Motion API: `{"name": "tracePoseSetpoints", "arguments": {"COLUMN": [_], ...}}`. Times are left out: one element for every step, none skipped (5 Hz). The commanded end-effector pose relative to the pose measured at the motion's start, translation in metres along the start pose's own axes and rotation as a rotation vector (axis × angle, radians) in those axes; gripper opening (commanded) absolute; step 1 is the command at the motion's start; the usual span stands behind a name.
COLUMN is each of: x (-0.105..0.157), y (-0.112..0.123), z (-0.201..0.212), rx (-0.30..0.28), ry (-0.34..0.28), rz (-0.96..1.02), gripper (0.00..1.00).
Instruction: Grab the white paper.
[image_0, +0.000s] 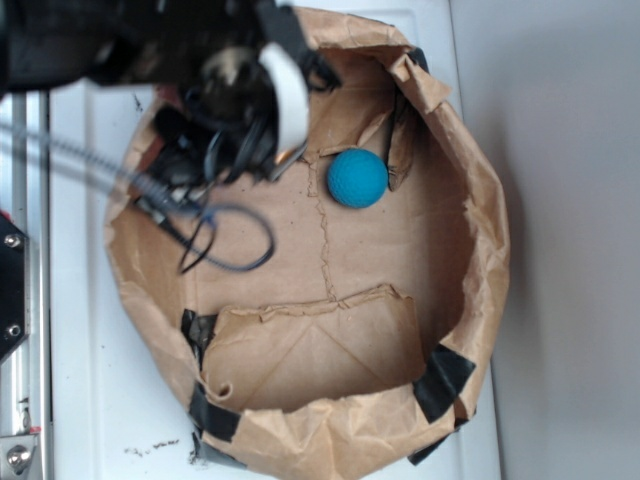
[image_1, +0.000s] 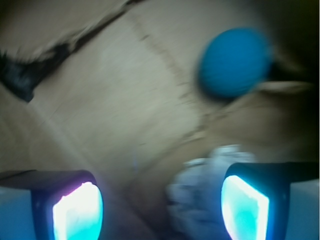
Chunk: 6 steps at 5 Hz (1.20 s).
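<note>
In the wrist view the white paper (image_1: 200, 192), a blurred crumpled wad, lies on the brown bag floor between my fingers, close against the right finger (image_1: 245, 207) and well apart from the left finger (image_1: 77, 212). My gripper (image_1: 161, 207) is open with a wide gap. The blue ball (image_1: 234, 62) sits farther ahead to the right. In the exterior view my gripper (image_0: 255, 100) hangs over the upper left of the bag, left of the blue ball (image_0: 357, 178). A pale patch under the arm may be the paper; the arm hides most of it.
The brown paper bag (image_0: 480, 240) forms a low round wall with black tape patches (image_0: 440, 380). A folded flap (image_0: 320, 350) lies on its floor near the front. Black cables (image_0: 225, 240) dangle from the arm. A metal rail (image_0: 20, 300) runs along the left.
</note>
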<state>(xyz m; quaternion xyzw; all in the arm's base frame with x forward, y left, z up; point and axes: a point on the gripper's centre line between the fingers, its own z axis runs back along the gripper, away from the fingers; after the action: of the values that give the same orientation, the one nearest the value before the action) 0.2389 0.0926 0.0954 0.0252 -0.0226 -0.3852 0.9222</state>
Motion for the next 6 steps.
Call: {"name": "tracePoseSetpoints", "arguments": {"x": [-0.016, -0.021, -0.024, -0.024, -0.024, -0.024], "y": [0.035, 0.038, 0.036, 0.036, 0.036, 0.036], "z": [-0.013, -0.022, -0.027, -0.027, -0.027, -0.027], "rx": [0.068, 0.081, 0.08, 0.08, 0.08, 0.08], "ry": [0.129, 0.167, 0.211, 0.211, 0.211, 0.211], "rz": [0.052, 0.058, 0.032, 0.032, 0.032, 0.032], "gripper": [1.0, 1.0, 1.0, 1.0, 1.0, 1.0]}}
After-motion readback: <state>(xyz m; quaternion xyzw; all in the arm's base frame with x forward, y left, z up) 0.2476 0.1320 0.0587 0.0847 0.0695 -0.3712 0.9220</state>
